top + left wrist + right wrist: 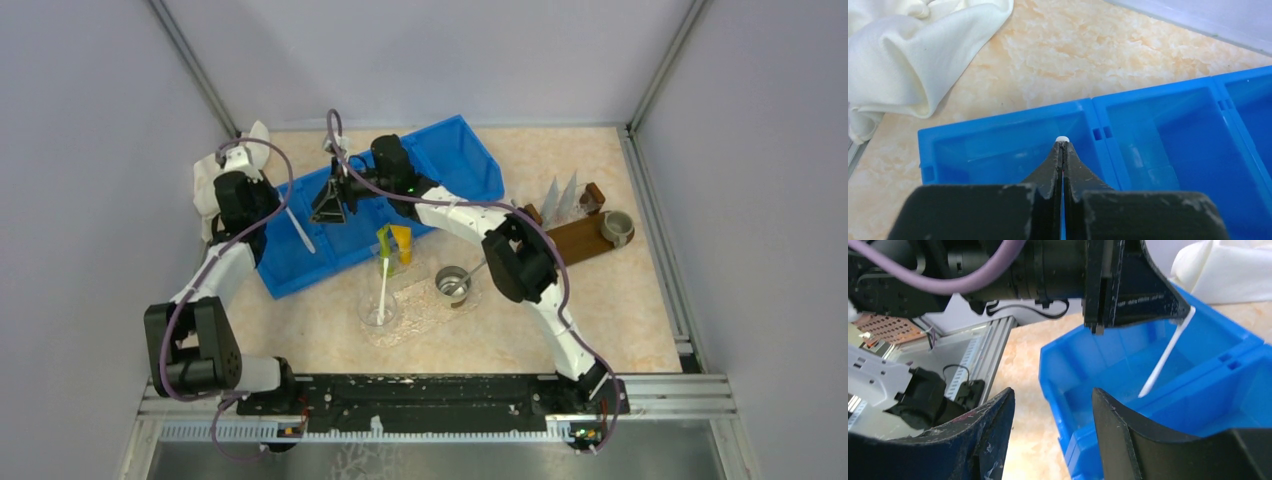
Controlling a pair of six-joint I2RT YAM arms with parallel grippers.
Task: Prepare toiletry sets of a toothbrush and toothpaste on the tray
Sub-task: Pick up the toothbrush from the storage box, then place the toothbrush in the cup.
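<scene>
Left gripper (1062, 145) is pinched tight on a toothbrush (1168, 352) over the blue bin (470, 160), and the right gripper (1053, 392) hangs wide apart. The clear cup (378, 318) holds a second toothbrush (383, 288), with the toothpaste (400, 243) right by it.

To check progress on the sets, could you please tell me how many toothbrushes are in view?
2. One toothbrush is pinched in the left claw over the blue bin; another toothbrush stands in a clear cup on the tray. Others may lie hidden in the bin.
</scene>
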